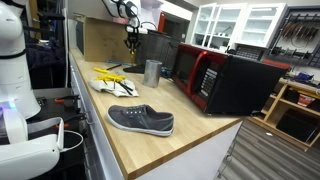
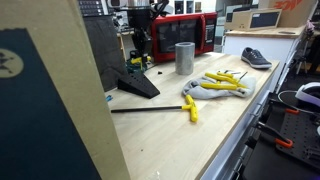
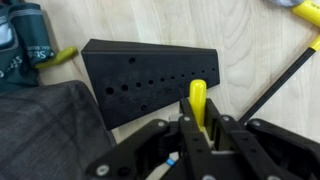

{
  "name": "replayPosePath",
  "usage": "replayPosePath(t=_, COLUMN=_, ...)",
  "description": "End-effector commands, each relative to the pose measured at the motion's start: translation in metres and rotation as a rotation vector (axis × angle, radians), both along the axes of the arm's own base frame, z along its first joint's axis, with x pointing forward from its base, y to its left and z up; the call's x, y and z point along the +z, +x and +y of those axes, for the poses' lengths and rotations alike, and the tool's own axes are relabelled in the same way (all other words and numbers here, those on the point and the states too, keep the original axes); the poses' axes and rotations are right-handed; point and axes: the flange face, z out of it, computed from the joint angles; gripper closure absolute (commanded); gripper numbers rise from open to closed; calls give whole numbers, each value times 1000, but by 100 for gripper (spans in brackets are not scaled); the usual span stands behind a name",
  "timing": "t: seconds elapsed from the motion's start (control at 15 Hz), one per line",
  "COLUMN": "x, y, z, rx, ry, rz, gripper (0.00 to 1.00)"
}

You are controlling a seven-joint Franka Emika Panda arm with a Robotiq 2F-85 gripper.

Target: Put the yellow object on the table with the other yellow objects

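While the gripper (image 3: 199, 130) is hanging low over the black block (image 3: 140, 75) at the far end of the table (image 1: 190, 140), its jaws are pinching the yellow piece (image 3: 198, 98), which is standing against the block's near edge in the wrist view. Judging from that, the pick-up is under way and the carry is not yet begun. The next move is calling for a straight lift to free the piece from the block, then a sweep along the table to the cluster (image 2: 218, 85) of yellow bits, which is lying well apart from the gripper. Between them the cup (image 2: 185, 57) is standing and a black rod (image 2: 150, 108) is lying, so the path is wanting height. The cluster is sitting not far from the table's left edge, so the release is wanting care. Bare wood is showing beside it, toward the shoe (image 1: 140, 120).
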Motion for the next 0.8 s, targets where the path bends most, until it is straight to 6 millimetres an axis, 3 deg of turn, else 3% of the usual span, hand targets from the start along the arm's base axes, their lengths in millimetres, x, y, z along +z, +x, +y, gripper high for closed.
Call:
replayPosePath(t=0.0, x=32, y=-12, z=-2, rx=-19, ry=8, rz=-70, gripper=96)
replayPosePath(t=0.4, x=63, y=-29, z=-12, rx=-9, ry=-69, rz=-47, gripper=96)
replayPosePath(t=0.73, x=73, y=-70, z=-24, rx=15, ry=-173, rz=77, gripper=96)
